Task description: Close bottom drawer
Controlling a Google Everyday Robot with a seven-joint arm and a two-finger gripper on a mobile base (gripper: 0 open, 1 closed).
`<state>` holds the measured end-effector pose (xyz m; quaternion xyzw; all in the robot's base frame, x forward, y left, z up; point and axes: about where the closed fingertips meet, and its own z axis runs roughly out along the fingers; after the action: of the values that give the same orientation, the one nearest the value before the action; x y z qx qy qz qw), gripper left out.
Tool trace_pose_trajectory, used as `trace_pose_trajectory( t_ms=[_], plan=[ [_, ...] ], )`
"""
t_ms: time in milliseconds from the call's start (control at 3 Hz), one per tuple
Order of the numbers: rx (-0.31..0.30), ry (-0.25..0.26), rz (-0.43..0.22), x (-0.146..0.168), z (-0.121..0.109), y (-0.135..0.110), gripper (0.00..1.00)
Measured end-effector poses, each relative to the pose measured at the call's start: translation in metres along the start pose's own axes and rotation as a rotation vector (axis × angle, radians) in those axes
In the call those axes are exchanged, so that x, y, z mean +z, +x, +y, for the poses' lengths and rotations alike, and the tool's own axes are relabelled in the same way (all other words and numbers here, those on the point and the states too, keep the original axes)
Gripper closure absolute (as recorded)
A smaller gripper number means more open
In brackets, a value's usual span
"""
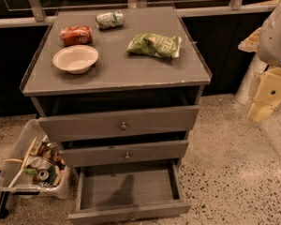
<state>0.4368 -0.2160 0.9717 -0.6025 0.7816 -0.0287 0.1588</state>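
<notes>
The slim grey wooden bottom drawer (127,189) stands pulled out at the foot of the grey three-drawer cabinet (117,124), its plank floor bare. Our cream-and-yellow end effector (261,109) hangs well off to the cabinet's right, touching nothing; it is wide open. We judge it best to come low before the drawer's front face, meet its middle squarely, and push straight inward. That face runs left to right; the drawer opens toward the camera.
</notes>
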Motion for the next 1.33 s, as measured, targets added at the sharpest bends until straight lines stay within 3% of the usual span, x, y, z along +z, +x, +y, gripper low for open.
trace_pose_trajectory(
  t_ms=[333, 667, 1333],
  plan=[
    [0.003, -0.033, -0.025, 0.024, 0.011, 0.003, 0.00],
    [0.029, -0.100, -0.093, 0.069, 0.021, 0.015, 0.00],
    [0.068, -0.174, -0.279, 0.157, 0.037, 0.031, 0.42]
  ],
)
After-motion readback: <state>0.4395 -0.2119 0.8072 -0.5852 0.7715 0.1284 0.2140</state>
